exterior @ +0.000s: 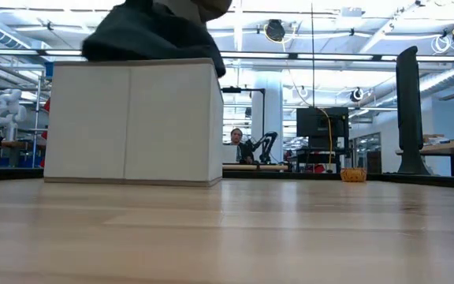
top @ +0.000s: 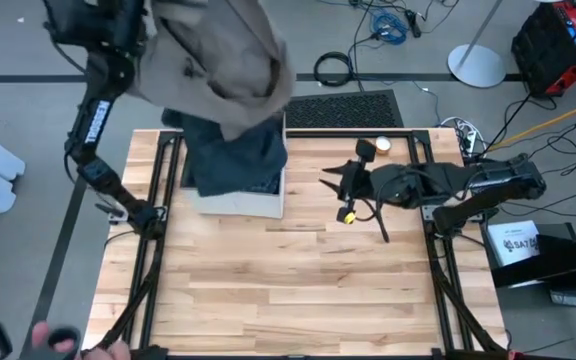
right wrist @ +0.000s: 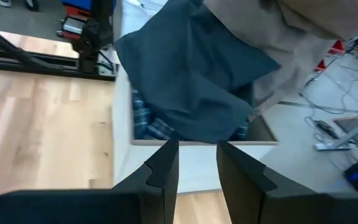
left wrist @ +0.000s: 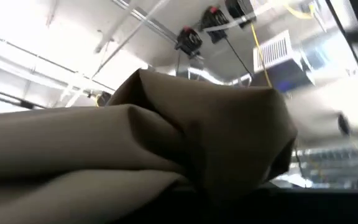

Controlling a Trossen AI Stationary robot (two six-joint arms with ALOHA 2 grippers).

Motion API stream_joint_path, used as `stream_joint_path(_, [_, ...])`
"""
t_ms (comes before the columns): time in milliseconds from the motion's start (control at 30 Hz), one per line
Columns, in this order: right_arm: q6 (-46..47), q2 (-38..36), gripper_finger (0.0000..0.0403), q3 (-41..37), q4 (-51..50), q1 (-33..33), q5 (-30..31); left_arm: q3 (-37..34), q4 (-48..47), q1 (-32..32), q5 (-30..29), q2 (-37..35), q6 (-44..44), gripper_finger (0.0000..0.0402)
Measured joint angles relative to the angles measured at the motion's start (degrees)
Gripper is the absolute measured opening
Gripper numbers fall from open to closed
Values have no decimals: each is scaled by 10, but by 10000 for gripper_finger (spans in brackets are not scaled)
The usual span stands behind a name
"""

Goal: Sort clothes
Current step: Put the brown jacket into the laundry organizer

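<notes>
A taupe-brown piece (top: 223,50) hangs high over the table's far left, bunched around the end of my raised left arm (top: 96,110). It fills the lower part of the left wrist view (left wrist: 197,137) and hides that gripper's fingers. Under it stands a white-walled box (top: 238,205). In the box a dark blue-green piece (right wrist: 191,74) lies heaped over a blue-white plaid shirt (right wrist: 148,124). My right gripper (top: 333,190) hovers to the right of the box and points at it. It is open (right wrist: 197,155) with nothing between its fingers. My left gripper is shut on the taupe-brown piece, but the cloth itself covers the fingers, so the part held cannot be told. The piece is lifted high and hangs slack in thick folds (left wrist: 166,124). Whether its lower edge (top: 253,120) touches the clothes in the box, I cannot tell.
Bare wooden tabletop (top: 288,280) stretches from the box to the near edge. A small round roll (top: 381,146) lies near the far edge on the right. A black mat (top: 343,108) lies beyond the far edge. A person's hand (top: 108,350) shows at the near left corner.
</notes>
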Motion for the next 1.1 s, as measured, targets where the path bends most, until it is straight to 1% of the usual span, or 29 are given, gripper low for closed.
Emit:
stream_joint_path(133, [-20,-19,98,0,-16,-15,0,28,-4,34,34,22,-81,2])
stream_joint_path(200, [-29,-30,98,0,-28,-24,0,29,-12,37,68,23,-109,2])
stream_joint_path(267, [-34,-42,98,0,-33,-33,0,29,-22,34,129,18,-147,2])
stream_joint_path(367, [-38,-60,98,0,-42,-43,0,30,-46,20,246,6,-212,2])
stream_joint_path(400, [-41,-66,98,0,-42,-47,0,30,-74,11,268,1,-221,2])
stream_joint_path(433, [-43,-71,98,0,-42,-50,0,30,-113,-2,273,-5,-221,2])
stream_joint_path(500, [-44,-82,98,0,-41,-54,0,30,-205,-29,263,-14,-181,2])
stream_joint_path(633, [-44,-95,98,0,-32,-58,-2,29,-402,-76,204,-22,-109,2])
stream_joint_path(700, [-44,-96,98,0,-25,-61,-28,29,-481,-103,184,-21,-84,2])
stream_joint_path(800, [-57,-96,98,0,-6,-76,-80,12,-580,-146,125,-21,-40,2])
stream_joint_path(900, [-61,-96,98,0,4,-90,-118,-27,-651,-183,55,-19,-3,2])
stream_joint_path(967, [-61,-100,98,0,6,-97,-134,-67,-672,-203,31,-17,2,2])
stream_joint_path(1033, [-61,-102,98,0,10,-101,-137,-112,-682,-221,13,-17,8,2])
stream_joint_path(1100, [-52,-103,98,0,6,-108,-138,-168,-695,-238,-21,-20,17,2])
